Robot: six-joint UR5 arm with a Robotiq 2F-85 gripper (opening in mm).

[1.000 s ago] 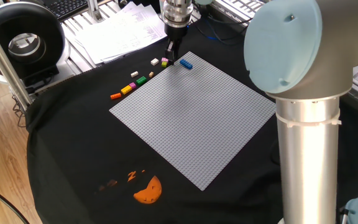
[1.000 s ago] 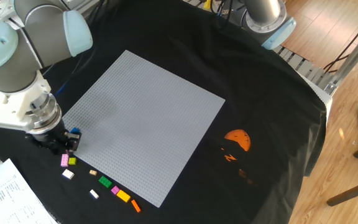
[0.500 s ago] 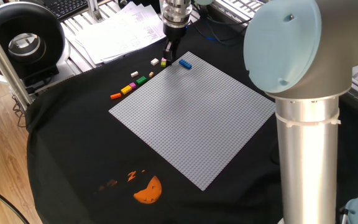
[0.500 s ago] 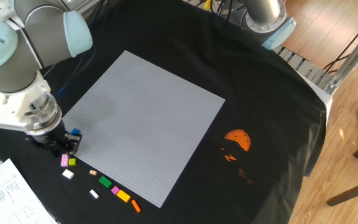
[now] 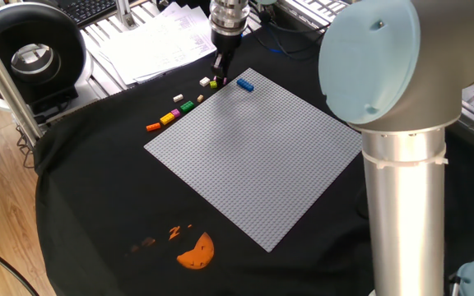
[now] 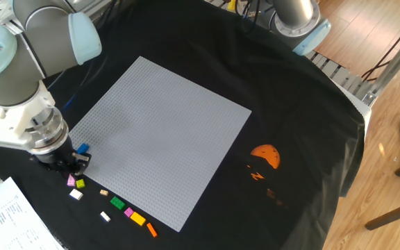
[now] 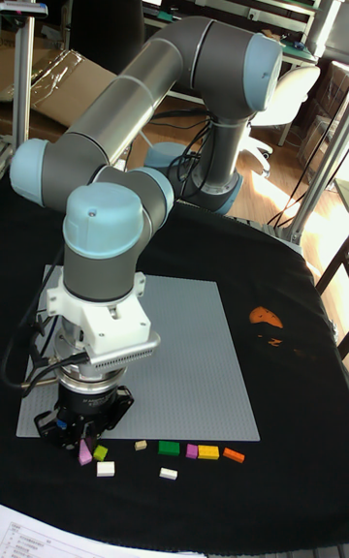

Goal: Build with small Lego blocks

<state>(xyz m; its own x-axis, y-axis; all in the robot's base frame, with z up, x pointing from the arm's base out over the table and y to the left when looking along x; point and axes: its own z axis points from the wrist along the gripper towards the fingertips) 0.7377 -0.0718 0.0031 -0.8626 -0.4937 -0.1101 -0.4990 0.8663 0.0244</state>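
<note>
The blue brick [image 5: 245, 85] lies alone on the corner of the grey baseplate [image 5: 253, 148]. My gripper [image 5: 218, 69] hangs just off that corner, fingers pointing down over the pink brick [image 6: 71, 180] and the yellow-green brick [image 6: 80, 183]. It looks open, with nothing between its fingers. In the other fixed view the gripper [image 6: 65, 164] is just left of the blue brick [image 6: 82, 148]. Several more small Lego blocks lie in a loose row on the black cloth along the plate's edge: white [image 6: 76, 194], tan [image 6: 103, 192], green [image 6: 117, 203], yellow [image 6: 138, 219], orange [image 6: 151, 230].
An orange half-round print [image 5: 196, 252] marks the cloth beyond the plate's opposite corner. Papers [image 5: 155, 41] and a black round device [image 5: 31, 57] sit past the cloth's edge near the gripper. The arm's thick column [image 5: 401, 197] rises at the right.
The gripper has shifted slightly away from the blue brick toward the pink and yellow-green bricks. The blue brick stays on the plate.
</note>
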